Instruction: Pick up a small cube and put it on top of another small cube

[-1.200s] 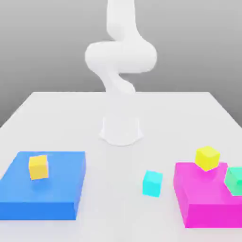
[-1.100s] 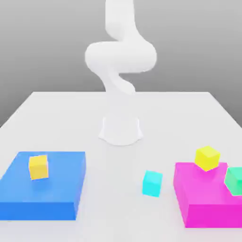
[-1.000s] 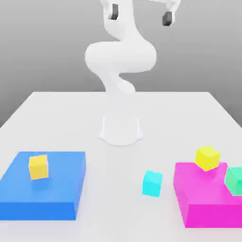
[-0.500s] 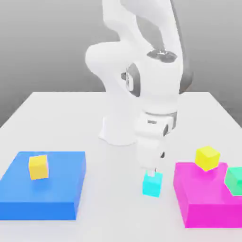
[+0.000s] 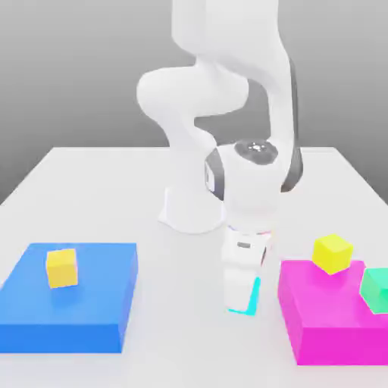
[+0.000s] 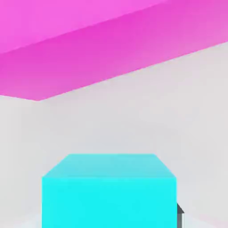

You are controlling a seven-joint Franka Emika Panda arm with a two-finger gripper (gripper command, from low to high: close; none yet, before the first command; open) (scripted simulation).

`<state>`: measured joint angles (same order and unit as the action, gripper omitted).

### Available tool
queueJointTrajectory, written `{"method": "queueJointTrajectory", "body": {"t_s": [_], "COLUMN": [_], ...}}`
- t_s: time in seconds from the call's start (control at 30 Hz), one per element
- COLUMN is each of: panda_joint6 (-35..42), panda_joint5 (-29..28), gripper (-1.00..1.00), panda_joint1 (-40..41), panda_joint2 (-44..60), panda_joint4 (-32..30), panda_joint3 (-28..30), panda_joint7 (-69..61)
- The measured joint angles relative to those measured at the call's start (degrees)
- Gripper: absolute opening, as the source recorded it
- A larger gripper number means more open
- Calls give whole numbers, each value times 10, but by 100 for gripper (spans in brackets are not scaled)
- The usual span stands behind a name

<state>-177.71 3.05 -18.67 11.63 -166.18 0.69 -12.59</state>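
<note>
A small cyan cube (image 5: 258, 291) rests on the white table, mostly covered by my gripper (image 5: 244, 300), which has come down over it. In the hand view the cyan cube (image 6: 109, 191) sits close between the fingers, and one dark fingertip (image 6: 179, 214) lies against its side. The gripper is shut on this cube. One small yellow cube (image 5: 61, 267) lies on the blue platform (image 5: 68, 314) at the exterior view's left. A second yellow cube (image 5: 333, 253) and a green cube (image 5: 375, 289) sit on the magenta platform (image 5: 330, 326) at the exterior view's right.
The arm's white base (image 5: 193, 208) stands at the middle of the table (image 5: 98, 189), behind the gripper. The magenta platform (image 6: 89, 49) rises close beside the cyan cube. Open table lies between the two platforms.
The arm has swung down from above onto the cyan cube. Its fingers, wide apart a second ago, have closed on the cube. No cube has shifted.
</note>
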Motion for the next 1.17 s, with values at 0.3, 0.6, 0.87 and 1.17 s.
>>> {"method": "queueJointTrajectory", "body": {"t_s": [0.3, 0.6, 0.87, 1.17], "panda_joint6": [141, 302, 433, 361], "panda_joint5": [-62, -57, -34, -38], "gripper": [-100, -100, -100, 100], "panda_joint1": [3, -51, -128, -132], "panda_joint2": [-163, -158, -122, -58], "panda_joint4": [-4, 171, 317, 302], "panda_joint3": [12, -40, -71, -62], "panda_joint7": [27, 43, 73, 83]}}
